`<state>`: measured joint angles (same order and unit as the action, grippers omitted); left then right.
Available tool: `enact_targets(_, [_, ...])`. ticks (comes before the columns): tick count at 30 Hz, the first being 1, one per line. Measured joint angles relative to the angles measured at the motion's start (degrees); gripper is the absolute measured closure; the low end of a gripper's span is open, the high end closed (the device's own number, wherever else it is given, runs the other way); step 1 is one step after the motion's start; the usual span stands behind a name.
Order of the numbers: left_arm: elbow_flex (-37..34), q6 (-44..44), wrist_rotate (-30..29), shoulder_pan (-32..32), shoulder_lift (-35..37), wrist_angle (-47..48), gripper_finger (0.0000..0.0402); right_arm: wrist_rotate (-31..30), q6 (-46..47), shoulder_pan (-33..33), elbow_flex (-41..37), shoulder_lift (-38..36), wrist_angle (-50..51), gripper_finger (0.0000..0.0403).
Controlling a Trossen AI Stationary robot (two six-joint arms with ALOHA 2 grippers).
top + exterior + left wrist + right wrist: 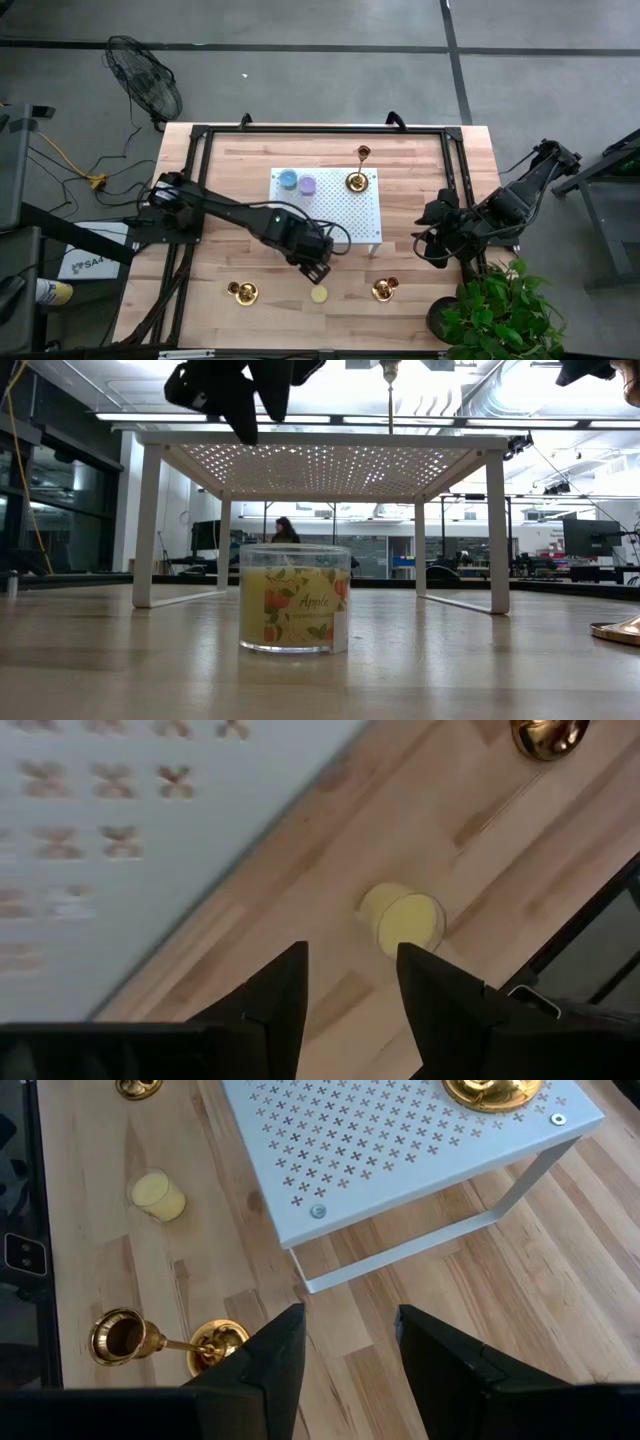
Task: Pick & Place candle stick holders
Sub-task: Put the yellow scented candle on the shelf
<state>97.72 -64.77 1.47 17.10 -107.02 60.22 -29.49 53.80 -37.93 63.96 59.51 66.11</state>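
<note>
Hovering with its two dark fingers parted and nothing between them, the left gripper [313,270] hangs over the front-centre of the table [422,311], just off the front edge of the white perforated shelf [330,215]. Directly ahead of it sits the yellow candle [319,294] (the next thing to pick, labelled "Apple" in the low view), which the left wrist view frames just beyond the fingertips.

The candle stick holders lie outward from there: one brass holder [243,292] at front left, a second holder [384,289] at front right, lying on its side in the right wrist view, and a third holder [357,181] on the shelf's back-right corner. A blue candle [288,179] and a purple candle [308,184] occupy the shelf's back-left part.

The right gripper [437,240] waits at the table's right side, fingers likewise apart and empty.

Judged step: approach before a pick, no holder yet grasped. The next move calls for steering the left gripper to the candle, lowering, and closing on it.
</note>
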Motion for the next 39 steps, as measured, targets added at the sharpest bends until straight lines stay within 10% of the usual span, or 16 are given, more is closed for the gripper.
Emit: enact_targets(39, [-1.9, -9.4, -1.6, 7.3, -9.5, -7.1, 0.0250, 0.9, 10.0, 0.0, 0.0, 0.1, -1.3, 0.0249])
